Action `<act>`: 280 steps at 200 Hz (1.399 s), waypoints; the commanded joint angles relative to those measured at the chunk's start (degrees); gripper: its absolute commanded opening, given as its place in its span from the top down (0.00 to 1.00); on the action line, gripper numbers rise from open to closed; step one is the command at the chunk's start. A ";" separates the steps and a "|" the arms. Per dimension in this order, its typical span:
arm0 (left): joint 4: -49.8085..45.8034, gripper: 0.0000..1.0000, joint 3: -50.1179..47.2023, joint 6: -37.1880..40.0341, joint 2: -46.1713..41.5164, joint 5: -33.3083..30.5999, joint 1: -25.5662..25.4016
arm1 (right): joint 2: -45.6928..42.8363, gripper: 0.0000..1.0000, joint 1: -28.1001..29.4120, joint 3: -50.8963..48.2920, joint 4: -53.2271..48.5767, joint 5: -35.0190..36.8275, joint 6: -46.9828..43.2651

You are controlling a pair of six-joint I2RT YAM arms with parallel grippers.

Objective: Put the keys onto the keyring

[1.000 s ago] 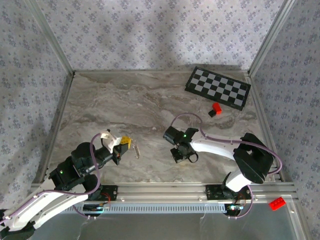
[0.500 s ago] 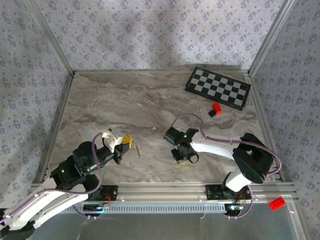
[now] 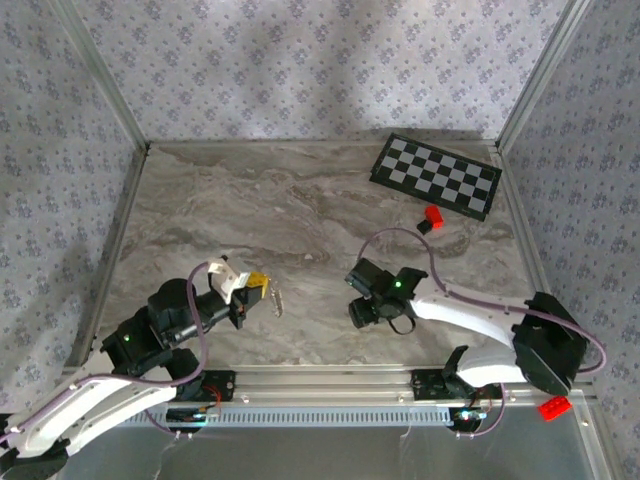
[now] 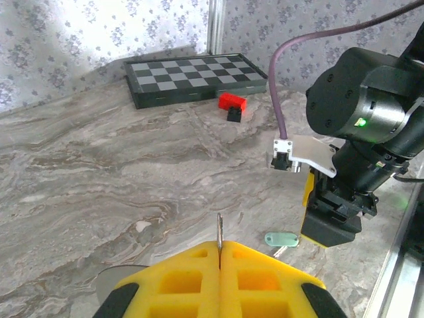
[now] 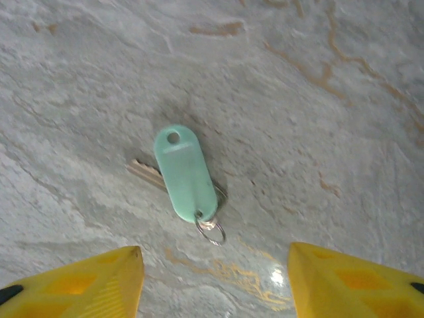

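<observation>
A: What has changed over the last second?

B: Mostly the right arm. Its elbow has swung out toward the right edge of the bench (image 3: pixel 300 200). The right fingers (image 5: pixel 86 285), pressed together a second ago, now stand spread.

A: Are they holding anything?

B: Nothing. The key (image 5: pixel 185 173), with its mint-green tag, lies flat on the marble just beyond the two yellow tips and touches neither. A metal blade pokes out from under the tag, and a small wire ring (image 5: pixel 213 232) sits at the tag's nearer end.

A: And the left side?

B: The left fingers (image 4: pixel 199 258) stay pressed together on the keyring (image 3: pixel 277 300). In the left wrist view a thin metal sliver stands up out of the seam between them. From above, the chain trails off the yellow tips toward the right arm. That arm has barely shifted.

A: How do key and keyring lie to each other?

B: Near, but apart. The key rests just beside the right arm's finger block, ahead of the left tips.

A: Anything else?

B: The chessboard (image 3: pixel 435 175) and the red block (image 3: pixel 433 214) sit at the far right, as before.
</observation>
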 commanded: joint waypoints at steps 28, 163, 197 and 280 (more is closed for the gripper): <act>5.85 1.00 1.85 0.48 3.59 8.96 -0.27 | -9.50 0.30 0.24 -5.64 0.88 0.10 3.67; 14.82 1.00 -0.39 -2.30 8.59 15.07 -0.32 | -9.42 0.11 -1.92 -11.05 9.56 -4.96 1.72; 15.87 1.00 -2.06 -3.61 6.88 13.41 -0.27 | -7.96 0.05 -2.40 -11.90 12.72 -5.57 0.13; 9.80 1.00 -0.93 -1.48 4.38 10.74 -0.27 | 0.31 0.32 -3.14 -11.32 17.19 -7.33 -2.70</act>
